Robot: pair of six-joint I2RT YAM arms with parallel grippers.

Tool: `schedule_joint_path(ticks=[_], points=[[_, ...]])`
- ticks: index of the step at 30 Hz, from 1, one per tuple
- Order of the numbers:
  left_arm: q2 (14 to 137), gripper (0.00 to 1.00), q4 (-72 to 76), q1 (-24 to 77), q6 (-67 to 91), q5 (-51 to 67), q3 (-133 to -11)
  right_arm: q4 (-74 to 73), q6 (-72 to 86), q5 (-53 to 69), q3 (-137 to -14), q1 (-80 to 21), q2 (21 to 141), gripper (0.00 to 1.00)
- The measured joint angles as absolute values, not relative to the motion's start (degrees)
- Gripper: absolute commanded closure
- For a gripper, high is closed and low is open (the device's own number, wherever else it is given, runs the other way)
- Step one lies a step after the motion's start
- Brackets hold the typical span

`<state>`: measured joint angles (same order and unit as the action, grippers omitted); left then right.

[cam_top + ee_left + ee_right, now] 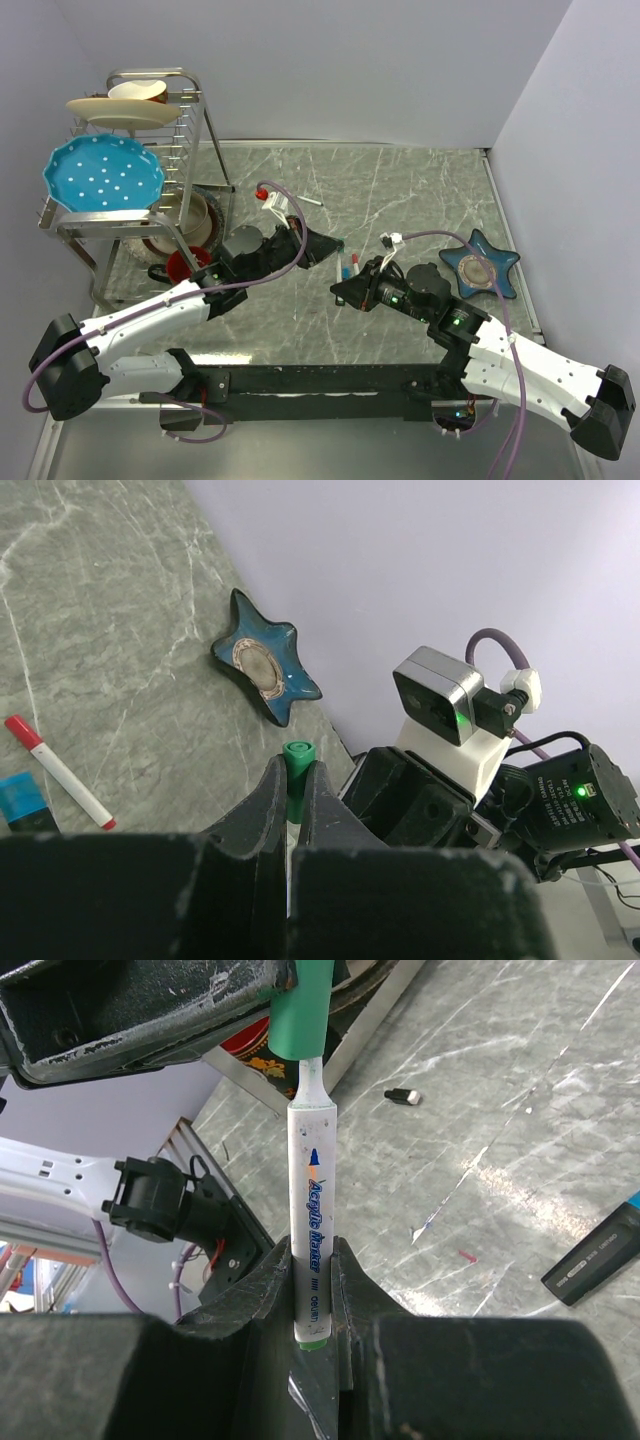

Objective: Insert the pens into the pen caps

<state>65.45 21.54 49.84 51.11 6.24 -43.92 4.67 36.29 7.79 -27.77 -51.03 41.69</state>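
My right gripper [313,1260] is shut on a white-barrelled pen [313,1200] with a green end, held upright between its fingers. The pen's narrow tip sits inside the mouth of a green pen cap [300,1015], while its shoulder stays outside. My left gripper [296,770] is shut on that green cap [297,758]. The two grippers meet nose to nose at mid-table [338,270]. A white pen with red ends [58,772] and a thick black pen with blue trim [22,802] lie on the table beside them. A small black cap [403,1096] lies farther off.
A blue star-shaped dish [482,264] sits at the right of the marble table [420,190]. A metal dish rack [150,150] with a blue plate [103,176], a cream plate and bowls stands at the back left. Grey walls close the back and right sides.
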Motion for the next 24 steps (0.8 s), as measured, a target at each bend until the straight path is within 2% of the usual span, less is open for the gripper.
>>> schedule_joint_path(ticks=[24], points=[[64.2, 0.99, 16.3, 50.1, 47.7, 3.1, -45.8, 5.1, 36.9, 7.8, -27.8, -51.6, 41.7, 1.00]])
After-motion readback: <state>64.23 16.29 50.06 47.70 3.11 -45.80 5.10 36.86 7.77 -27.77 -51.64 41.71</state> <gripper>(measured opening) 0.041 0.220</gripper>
